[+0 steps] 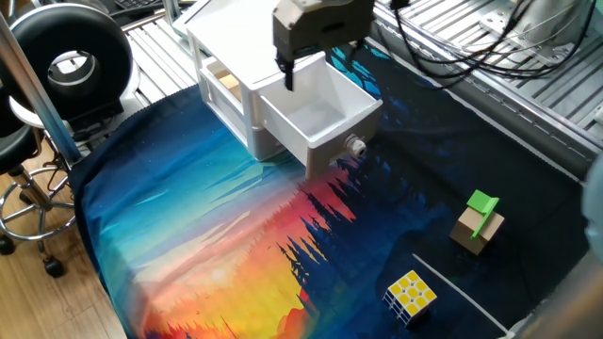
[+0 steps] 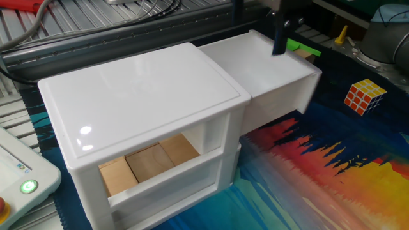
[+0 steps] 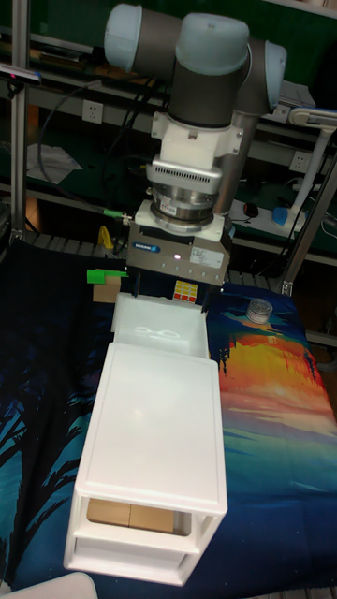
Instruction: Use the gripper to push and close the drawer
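The white drawer [image 1: 320, 111] stands pulled out of the small white cabinet [image 1: 224, 42], its round knob [image 1: 355, 146] facing the front right. My dark grey gripper [image 1: 309, 70] hangs open above the drawer's inner end, next to the cabinet, with nothing between its fingers. In the other fixed view one black finger [image 2: 279, 39] shows above the drawer [image 2: 276, 73], apart from it. From the tall fixed view the drawer's far rim shows below the gripper body; the drawer [image 3: 161, 328] sticks out behind the cabinet top [image 3: 154, 440].
A Rubik's cube [image 1: 410, 294] and a wooden block with a green piece [image 1: 480, 224] lie on the colourful cloth at the right. Wooden blocks [image 2: 150, 163] sit in the cabinet's open side compartment. A small round jar [image 3: 259, 309] stands near the drawer.
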`<state>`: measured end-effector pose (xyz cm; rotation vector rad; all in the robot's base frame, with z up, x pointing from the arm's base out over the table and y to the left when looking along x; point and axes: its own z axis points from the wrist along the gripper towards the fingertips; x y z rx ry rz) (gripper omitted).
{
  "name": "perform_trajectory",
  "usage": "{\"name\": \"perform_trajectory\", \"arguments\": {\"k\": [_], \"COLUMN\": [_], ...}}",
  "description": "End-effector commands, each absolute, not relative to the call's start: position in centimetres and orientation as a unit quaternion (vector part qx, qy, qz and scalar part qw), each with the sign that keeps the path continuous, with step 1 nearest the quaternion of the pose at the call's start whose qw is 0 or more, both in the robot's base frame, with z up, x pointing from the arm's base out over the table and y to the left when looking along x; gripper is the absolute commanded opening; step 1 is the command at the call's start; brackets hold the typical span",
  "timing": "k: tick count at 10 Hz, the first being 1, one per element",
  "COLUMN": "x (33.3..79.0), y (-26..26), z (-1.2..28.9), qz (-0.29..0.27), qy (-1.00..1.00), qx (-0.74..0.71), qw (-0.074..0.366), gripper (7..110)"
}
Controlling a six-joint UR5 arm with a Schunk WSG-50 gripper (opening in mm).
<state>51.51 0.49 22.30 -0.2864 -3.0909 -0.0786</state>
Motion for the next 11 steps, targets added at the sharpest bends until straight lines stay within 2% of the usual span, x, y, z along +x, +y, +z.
{"name": "perform_trajectory", "arguments": {"k": [1,7,11], "x": [48.5,44.5,43.9], "y": [0.1,0.3,0.3], "z": [23.1,20.3,16.8], "qz": [-0.030,-0.035,-0.010], "qy": [-0.995,-0.996,-0.997], "qx": [-0.094,-0.081,-0.070], "qw": [0.016,0.008,-0.018], "gripper": [109,109,109]}}
